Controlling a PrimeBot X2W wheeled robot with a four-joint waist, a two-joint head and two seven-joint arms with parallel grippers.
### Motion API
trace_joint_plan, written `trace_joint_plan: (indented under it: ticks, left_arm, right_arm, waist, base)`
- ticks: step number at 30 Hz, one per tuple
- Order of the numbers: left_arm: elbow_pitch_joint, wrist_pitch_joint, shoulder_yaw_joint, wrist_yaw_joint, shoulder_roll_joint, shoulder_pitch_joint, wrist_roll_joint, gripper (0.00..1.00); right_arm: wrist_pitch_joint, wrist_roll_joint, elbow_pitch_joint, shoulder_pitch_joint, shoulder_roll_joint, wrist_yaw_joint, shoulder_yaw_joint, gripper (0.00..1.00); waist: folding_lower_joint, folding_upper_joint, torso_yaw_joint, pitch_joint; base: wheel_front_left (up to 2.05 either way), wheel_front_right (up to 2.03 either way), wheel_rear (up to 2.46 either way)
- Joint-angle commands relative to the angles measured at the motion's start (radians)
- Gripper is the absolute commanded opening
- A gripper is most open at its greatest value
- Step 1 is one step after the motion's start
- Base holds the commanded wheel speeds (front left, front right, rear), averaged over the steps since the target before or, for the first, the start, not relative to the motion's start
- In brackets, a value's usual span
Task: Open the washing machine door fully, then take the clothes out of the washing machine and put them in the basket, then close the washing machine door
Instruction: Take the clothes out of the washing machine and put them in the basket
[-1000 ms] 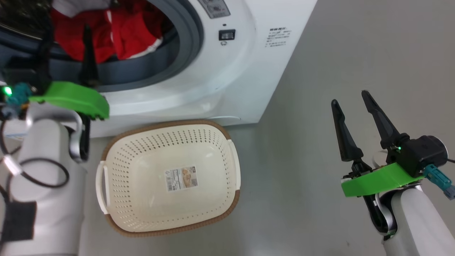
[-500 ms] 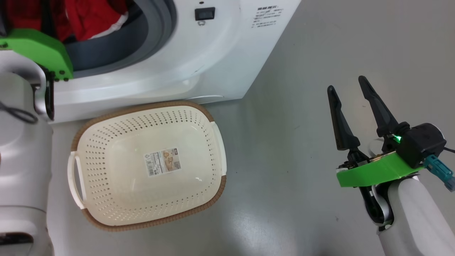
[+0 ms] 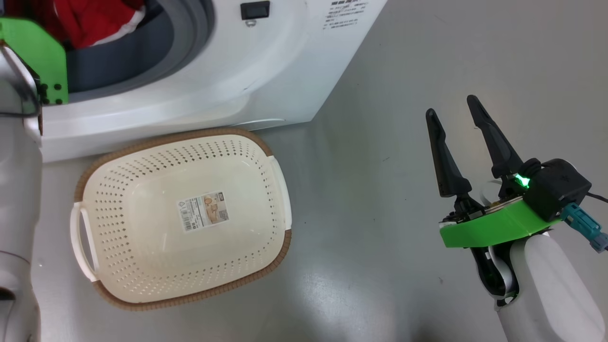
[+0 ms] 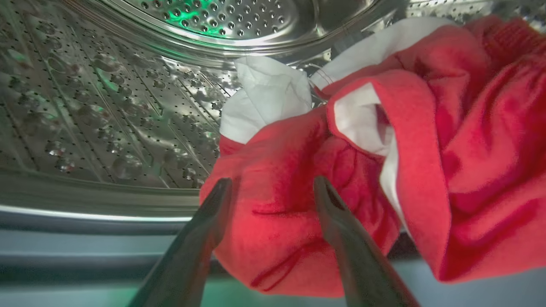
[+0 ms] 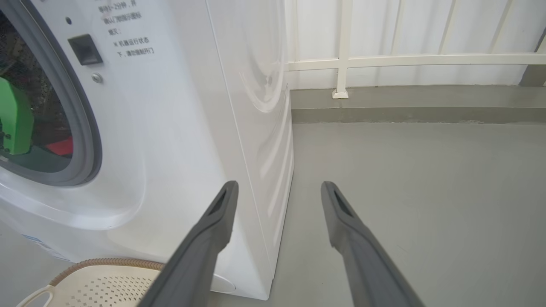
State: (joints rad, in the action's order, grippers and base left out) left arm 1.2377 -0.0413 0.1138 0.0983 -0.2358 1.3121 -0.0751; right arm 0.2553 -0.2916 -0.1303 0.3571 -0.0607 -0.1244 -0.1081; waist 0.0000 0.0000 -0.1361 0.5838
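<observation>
The left claw [image 4: 272,183] reached into the washing machine [image 3: 199,71] with its two dark fingers spread wide, pinching nothing. To the left of its left finger curved the perforated steel drum [image 4: 106,106], with the grey rubber ring [image 4: 85,243] running below the fingers. Straight ahead of the tips, and showing in the gap between them, sat the clothes [image 4: 281,213], a crumpled red bundle with white parts heaped mostly to that claw's right. Whether the fingers touched the cloth could not be told. From the head view, this arm's green bracket [image 3: 35,57] stood at the mouth of the drum, with red fabric just beyond it. The basket [image 3: 142,266] lay on the grey floor [image 3: 380,247] just in front of the machine, below that bracket and between the two arms, nearer the left one. It had a paper label [image 3: 203,211] on its bottom. Well apart to the basket's right hung the right claw [image 3: 450,104], above the floor, its fingers likewise splayed apart with nothing between them. The machine's white side panel rose ahead of its left finger, bare floor stretched ahead of its right finger, and a white railing [image 5: 341,59] stood far beyond the tips.
</observation>
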Motion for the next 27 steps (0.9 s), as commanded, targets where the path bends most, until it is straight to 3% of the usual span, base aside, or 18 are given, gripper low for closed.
trace_joint_plan:
  ticks: [1, 5, 6, 7, 8, 11, 12, 16, 27]
  left_arm:
    - [-0.009, -0.022, 0.003, 0.014, -0.055, 0.018, -0.019, 1.00]
    - [0.004, -0.063, 0.023, 0.015, -0.064, 0.027, -0.033, 1.00]
    - [0.008, -0.075, 0.026, 0.011, -0.066, 0.028, -0.033, 0.91]
    - [0.012, -0.087, 0.030, 0.011, -0.069, 0.029, -0.034, 0.64]
    - [0.014, -0.094, 0.032, 0.012, -0.071, 0.031, -0.034, 0.45]
    - [0.021, -0.121, 0.035, 0.009, -0.073, 0.029, -0.028, 0.15]
    - [0.022, -0.126, 0.036, 0.007, -0.073, 0.027, -0.026, 0.00]
    - [0.018, -0.113, 0.037, 0.001, -0.071, 0.022, -0.013, 0.00]
    - [-0.038, 0.057, -0.031, 0.000, -0.033, -0.030, 0.095, 0.00]
  right_arm:
    - [0.006, -0.008, 0.028, 0.005, 0.004, -0.006, -0.023, 1.00]
    - [0.006, -0.016, 0.030, 0.007, 0.006, -0.006, -0.031, 1.00]
    - [0.006, -0.019, 0.030, 0.007, 0.007, -0.006, -0.033, 1.00]
    - [0.006, -0.022, 0.031, 0.007, 0.007, -0.006, -0.036, 1.00]
    - [0.006, -0.024, 0.032, 0.008, 0.008, -0.006, -0.038, 1.00]
    - [0.006, -0.033, 0.034, 0.009, 0.008, -0.006, -0.044, 1.00]
    - [0.006, -0.035, 0.034, 0.009, 0.008, -0.006, -0.046, 1.00]
    - [0.006, -0.040, 0.033, 0.010, 0.009, -0.006, -0.051, 1.00]
    - [0.006, -0.037, 0.029, -0.001, 0.000, -0.006, -0.048, 1.00]
  waist:
    - [0.0000, 0.0000, -0.005, 0.003]
    - [0.0000, 0.0000, -0.012, 0.006]
    - [0.0000, 0.0000, -0.014, 0.008]
    - [0.0000, 0.0000, -0.017, 0.009]
    - [0.0000, 0.0000, -0.019, 0.010]
    - [0.0000, 0.0000, -0.023, 0.015]
    - [0.0000, 0.0000, -0.024, 0.017]
    - [0.0000, 0.0000, -0.023, 0.018]
    - [0.0000, 0.0000, -0.003, -0.020]
  base:
    - [0.00, 0.00, 0.00]
    - [0.00, 0.00, 0.00]
    - [0.00, 0.00, 0.00]
    - [0.00, 0.00, 0.00]
    - [0.00, 0.00, 0.00]
    - [0.00, 0.00, 0.00]
    - [0.00, 0.00, 0.00]
    - [0.00, 0.00, 0.00]
    - [0.00, 0.00, 0.00]
